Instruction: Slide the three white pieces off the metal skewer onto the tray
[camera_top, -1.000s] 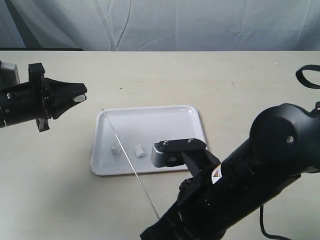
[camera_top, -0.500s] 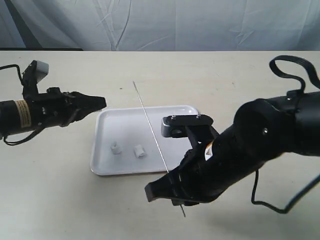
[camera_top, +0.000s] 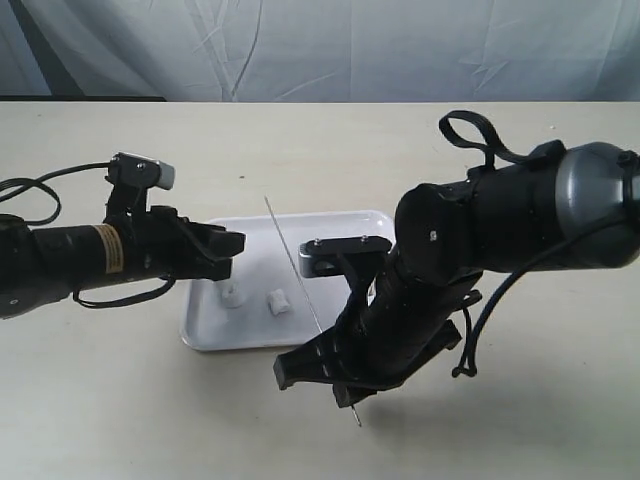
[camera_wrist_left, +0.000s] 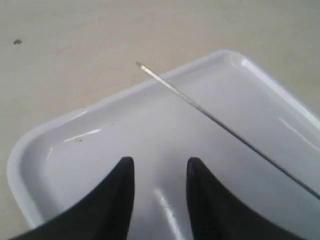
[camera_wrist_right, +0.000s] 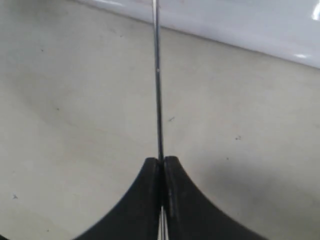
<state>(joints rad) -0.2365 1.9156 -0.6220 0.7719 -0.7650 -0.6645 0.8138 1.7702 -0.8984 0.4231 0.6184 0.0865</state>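
Observation:
The white tray (camera_top: 330, 228) lies mid-table. Two white pieces (camera_top: 235, 297) (camera_top: 279, 302) rest on its near left part; the third is out of view. The thin metal skewer (camera_top: 290, 255) slants over the tray, its visible length bare. My right gripper (camera_top: 335, 368) is shut on the skewer near its lower end, off the tray's front edge; in the right wrist view the skewer (camera_wrist_right: 157, 75) runs from the closed right gripper (camera_wrist_right: 161, 160) towards the tray (camera_wrist_right: 225, 25). My left gripper (camera_top: 238, 243) hovers over the tray's left side, open and empty. In the left wrist view the left gripper (camera_wrist_left: 160, 164) stands over the tray (camera_wrist_left: 100, 130) near the skewer (camera_wrist_left: 200, 107).
The beige table (camera_top: 100, 400) extends all round the tray. A pale cloth backdrop (camera_top: 350, 45) hangs along the far edge. A black strap loop (camera_top: 470, 130) sticks up from the right arm, and a cable (camera_top: 30, 195) trails behind the left arm.
My left gripper has travelled right over the tray and its jaws have spread; the white piece seen at its tip no longer shows. The right arm has swung the skewer over the tray's middle.

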